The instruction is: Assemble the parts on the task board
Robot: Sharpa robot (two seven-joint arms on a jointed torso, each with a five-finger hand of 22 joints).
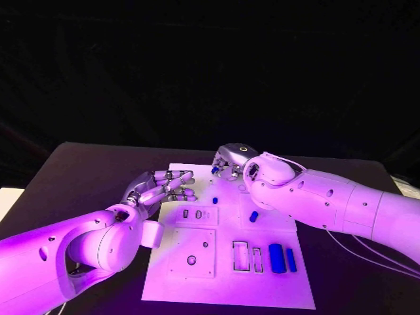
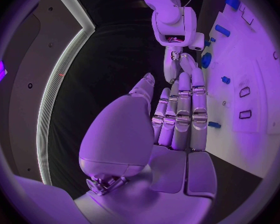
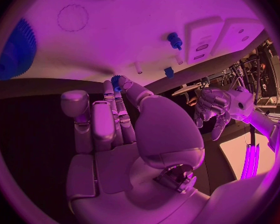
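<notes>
Here, a black table [image 1: 87, 170] holds one white task board [image 1: 229, 282], and two white arms reach over it.

The left hand [image 1: 163, 187] hovers over the board's far-left part. The left wrist view shows its fingers [image 2: 180, 112] straight and close together, with nothing between them.

The right hand [image 1: 231, 161] is at the board's far edge, bent downward. The right wrist view shows a small blue gear [image 3: 118, 80] at the tips of its fingers [image 3: 112, 104], apparently pinched between thumb and a finger; the head view also shows a blue piece at the fingertips.

In the head view, four blue parts lie loose on the board: two long bars side by side, a thick one [image 1: 277, 258] and a thin one [image 1: 291, 260], at the near right; a short peg [image 1: 254, 216] in the middle; a tiny piece [image 1: 214, 200] beyond it, just beside the left hand's fingertips.

The right wrist view adds a large blue gear [image 3: 17, 50] at the board's edge and a blue knob [image 3: 174, 40] standing on the board.
</notes>
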